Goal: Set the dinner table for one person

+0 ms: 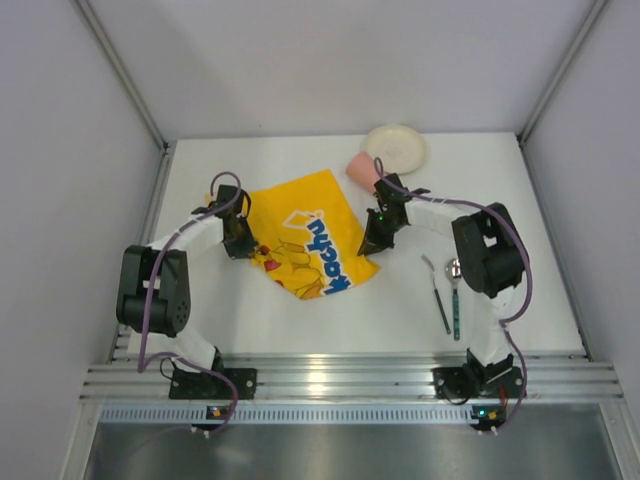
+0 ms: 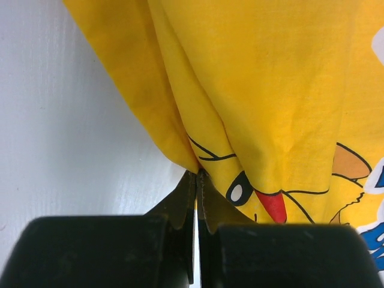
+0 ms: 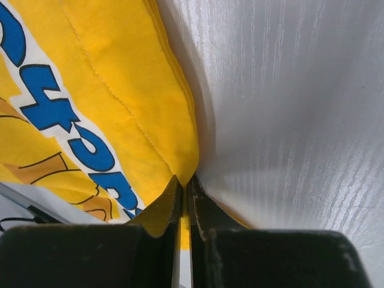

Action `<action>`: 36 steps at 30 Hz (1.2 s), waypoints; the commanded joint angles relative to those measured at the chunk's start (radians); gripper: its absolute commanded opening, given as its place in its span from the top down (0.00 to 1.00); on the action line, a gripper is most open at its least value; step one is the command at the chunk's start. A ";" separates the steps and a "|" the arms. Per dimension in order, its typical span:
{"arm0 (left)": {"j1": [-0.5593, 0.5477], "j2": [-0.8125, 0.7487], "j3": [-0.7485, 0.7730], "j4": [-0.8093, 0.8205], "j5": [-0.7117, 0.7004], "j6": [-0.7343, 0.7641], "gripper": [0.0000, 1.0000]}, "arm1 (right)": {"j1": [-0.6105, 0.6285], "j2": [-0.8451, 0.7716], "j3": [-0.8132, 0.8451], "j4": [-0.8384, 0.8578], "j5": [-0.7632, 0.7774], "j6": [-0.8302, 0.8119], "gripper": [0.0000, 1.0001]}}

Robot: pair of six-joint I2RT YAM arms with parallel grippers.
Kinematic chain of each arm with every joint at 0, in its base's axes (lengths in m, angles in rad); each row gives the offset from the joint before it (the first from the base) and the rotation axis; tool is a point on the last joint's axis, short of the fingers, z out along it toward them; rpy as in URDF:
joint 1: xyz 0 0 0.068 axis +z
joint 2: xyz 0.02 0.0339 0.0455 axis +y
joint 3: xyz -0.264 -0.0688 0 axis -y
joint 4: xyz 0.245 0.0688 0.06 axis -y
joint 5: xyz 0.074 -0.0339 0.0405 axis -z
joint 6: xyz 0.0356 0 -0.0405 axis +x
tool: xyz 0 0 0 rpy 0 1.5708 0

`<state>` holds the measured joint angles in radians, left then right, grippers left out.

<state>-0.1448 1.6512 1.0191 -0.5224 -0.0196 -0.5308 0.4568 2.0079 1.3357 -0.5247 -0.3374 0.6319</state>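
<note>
Left fingers point(image 2: 180, 207) pinch cloth point(image 2: 270, 90) — overhead adds spoon point(image 1: 455, 300)

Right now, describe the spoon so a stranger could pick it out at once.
On the white table, look right of the Pikachu cloth, beside the right arm. Two utensils lie side by side; the spoon is the outer one, with a round bowl and teal handle, not the dark-handled utensil.

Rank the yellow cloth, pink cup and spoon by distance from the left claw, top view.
1. The yellow cloth, pinched in the left claw itself.
2. The pink cup, far side, beside the plate.
3. The spoon, near right, beside the fork.
</note>
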 commanded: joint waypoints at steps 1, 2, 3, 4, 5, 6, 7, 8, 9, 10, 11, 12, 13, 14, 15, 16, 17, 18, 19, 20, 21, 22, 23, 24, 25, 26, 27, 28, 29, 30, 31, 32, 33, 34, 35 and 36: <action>-0.001 -0.028 -0.005 -0.033 -0.017 0.017 1.00 | -0.013 0.000 -0.032 -0.040 0.080 -0.041 1.00; -0.001 -0.028 -0.007 -0.048 -0.028 0.021 1.00 | -0.024 -0.014 -0.047 -0.053 0.095 -0.041 1.00; -0.001 -0.028 -0.008 -0.054 -0.040 0.025 1.00 | -0.036 -0.032 -0.059 -0.058 0.127 -0.041 1.00; -0.001 -0.030 -0.010 -0.062 -0.060 0.032 1.00 | -0.070 -0.066 -0.075 -0.060 0.135 -0.041 1.00; -0.001 -0.028 -0.016 -0.067 -0.066 0.035 1.00 | -0.088 -0.083 -0.092 -0.060 0.141 -0.040 1.00; 0.001 -0.028 -0.017 -0.071 -0.069 0.040 1.00 | -0.128 -0.099 -0.125 -0.060 0.150 -0.040 1.00; 0.001 -0.022 -0.019 -0.076 -0.065 0.049 1.00 | -0.147 -0.124 -0.141 -0.060 0.153 -0.041 1.00; 0.001 -0.005 -0.017 -0.085 -0.057 0.054 1.00 | -0.165 -0.133 -0.168 -0.064 0.158 -0.053 1.00; 0.001 0.004 -0.016 -0.088 -0.054 0.055 1.00 | -0.197 -0.139 -0.177 -0.069 0.162 -0.064 1.00; 0.001 0.013 -0.013 -0.093 -0.052 0.060 1.00 | -0.208 -0.149 -0.185 -0.075 0.169 -0.072 1.00; -0.001 0.025 -0.010 -0.094 -0.049 0.063 1.00 | -0.222 -0.150 -0.199 -0.078 0.172 -0.083 1.00; 0.001 0.030 -0.011 -0.096 -0.052 0.064 1.00 | -0.242 -0.150 -0.205 -0.083 0.178 -0.098 1.00; 0.001 0.033 -0.008 -0.103 -0.059 0.069 1.00 | -0.248 -0.156 -0.210 -0.086 0.181 -0.104 1.00; 0.001 0.035 -0.007 -0.106 -0.066 0.072 1.00 | -0.256 -0.158 -0.222 -0.087 0.181 -0.110 1.00; 0.001 0.033 -0.005 -0.113 -0.084 0.077 1.00 | -0.265 -0.162 -0.228 -0.089 0.184 -0.113 1.00; 0.001 0.033 -0.002 -0.134 -0.098 0.084 1.00 | -0.267 -0.173 -0.234 -0.090 0.187 -0.115 1.00; 0.002 0.033 0.010 -0.149 -0.111 0.089 1.00 | -0.270 -0.178 -0.245 -0.095 0.192 -0.113 1.00; 0.002 0.030 0.016 -0.171 -0.143 0.092 1.00 | -0.270 -0.182 -0.248 -0.103 0.210 -0.113 1.00; 0.004 0.025 0.025 -0.218 -0.161 0.095 1.00 | -0.270 -0.195 -0.251 -0.112 0.221 -0.112 1.00; 0.005 0.015 0.041 -0.249 -0.180 0.097 1.00 | -0.268 -0.199 -0.257 -0.119 0.233 -0.112 1.00; 0.008 0.006 0.045 -0.275 -0.221 0.095 1.00 | -0.271 -0.210 -0.262 -0.144 0.259 -0.109 1.00; 0.011 -0.011 0.058 -0.336 -0.250 0.086 1.00 | -0.270 -0.218 -0.265 -0.153 0.267 -0.107 1.00; 0.014 -0.017 0.064 -0.365 -0.273 0.077 1.00 | -0.273 -0.225 -0.280 -0.172 0.274 -0.106 1.00; 0.019 -0.024 0.071 -0.393 -0.284 0.072 1.00 | -0.274 -0.233 -0.286 -0.185 0.297 -0.100 1.00; 0.030 -0.030 0.078 -0.430 -0.322 0.046 1.00 | -0.274 -0.251 -0.294 -0.198 0.304 -0.092 1.00; 0.036 -0.040 0.090 -0.488 -0.333 0.034 1.00 | -0.279 -0.261 -0.317 -0.208 0.302 -0.086 1.00; 0.042 -0.042 0.096 -0.519 -0.342 0.025 1.00 | -0.280 -0.271 -0.326 -0.213 0.304 -0.081 1.00; 0.053 -0.048 0.101 -0.546 -0.380 0.003 1.00 | -0.282 -0.291 -0.339 -0.215 0.301 -0.078 1.00; 0.062 -0.050 0.111 -0.570 -0.396 -0.006 1.00 | -0.283 -0.300 -0.357 -0.222 0.295 -0.075 1.00; 0.068 -0.053 0.116 -0.611 -0.414 -0.008 1.00 | -0.283 -0.307 -0.365 -0.225 0.279 -0.075 1.00; 0.080 -0.054 0.119 -0.626 -0.433 -0.005 1.00 | -0.282 -0.320 -0.372 -0.230 0.267 -0.075 1.00; 0.086 -0.062 0.119 -0.645 -0.477 -0.001 1.00 | -0.282 -0.325 -0.385 -0.230 0.226 -0.084 1.00; 0.093 -0.071 0.116 -0.663 -0.493 0.000 1.00 | -0.280 -0.324 -0.391 -0.227 0.189 -0.096 1.00; 0.106 -0.112 0.107 -0.657 -0.496 0.005 1.00 | -0.277 -0.316 -0.391 -0.230 0.155 -0.110 1.00; 0.112 -0.132 0.104 -0.651 -0.490 0.012 1.00 | -0.273 -0.310 -0.386 -0.253 0.137 -0.130 1.00; 0.117 -0.149 0.108 -0.666 -0.502 0.012 1.00 | -0.258 -0.293 -0.385 -0.258 0.102 -0.141 1.00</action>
<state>-0.0704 1.5932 1.1099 -1.0725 -0.3439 -0.5297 0.1917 1.6997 0.9691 -0.6895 -0.2447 0.5587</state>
